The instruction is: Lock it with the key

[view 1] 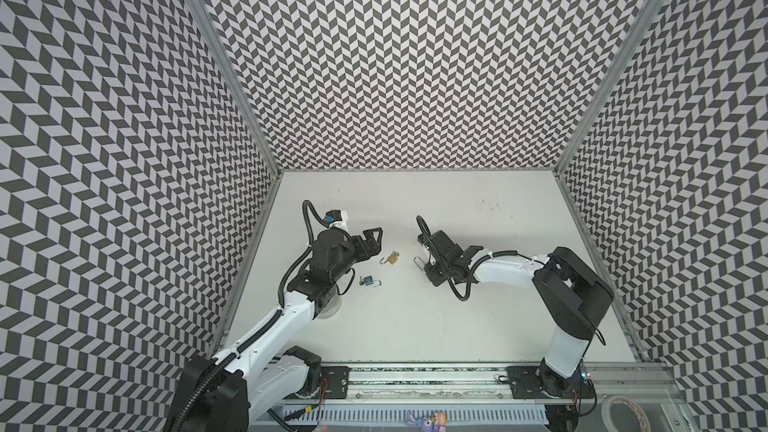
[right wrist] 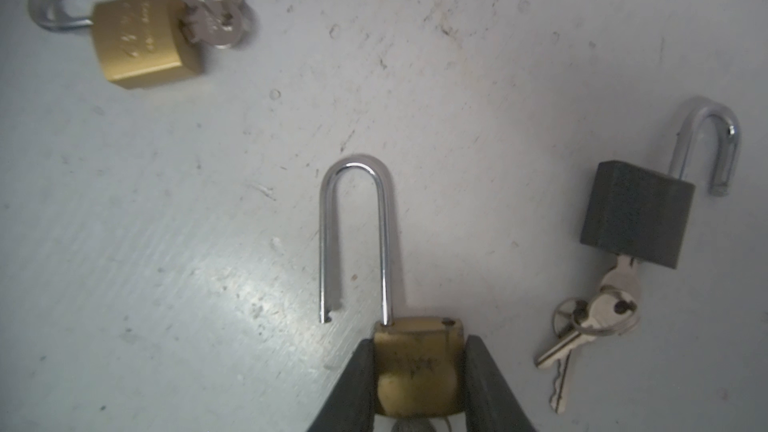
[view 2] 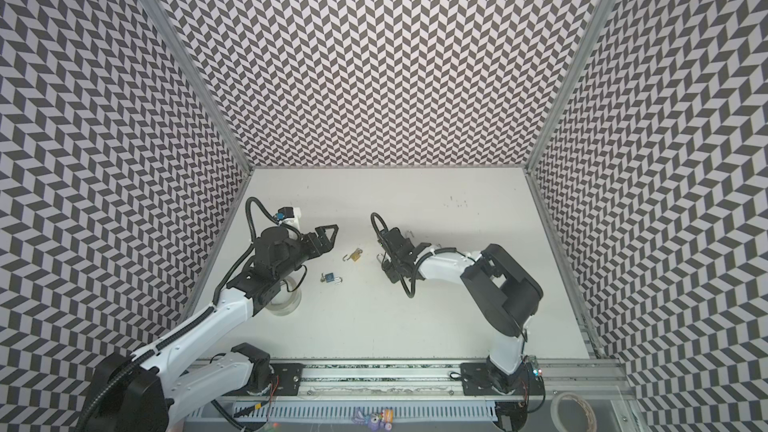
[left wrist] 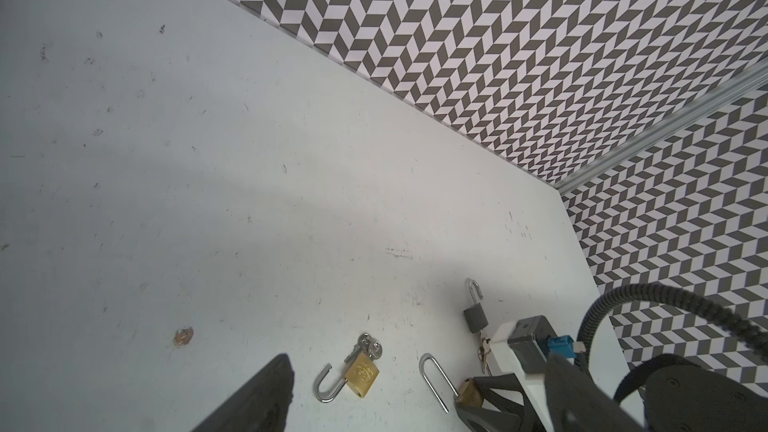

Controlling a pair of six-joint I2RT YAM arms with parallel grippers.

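Observation:
A brass padlock with a long open shackle lies on the white table. My right gripper is shut on its brass body, with one finger against each side. A grey key head peeks out below the body. In a top view the long shackle pokes out left of the right gripper. My left gripper hovers open and holds nothing, left of a small brass padlock with keys in it and its shackle open.
A blue padlock lies open near the left arm. A dark grey padlock with a key bunch lies open beside the right gripper. A clear tape roll sits under the left arm. Patterned walls enclose the table.

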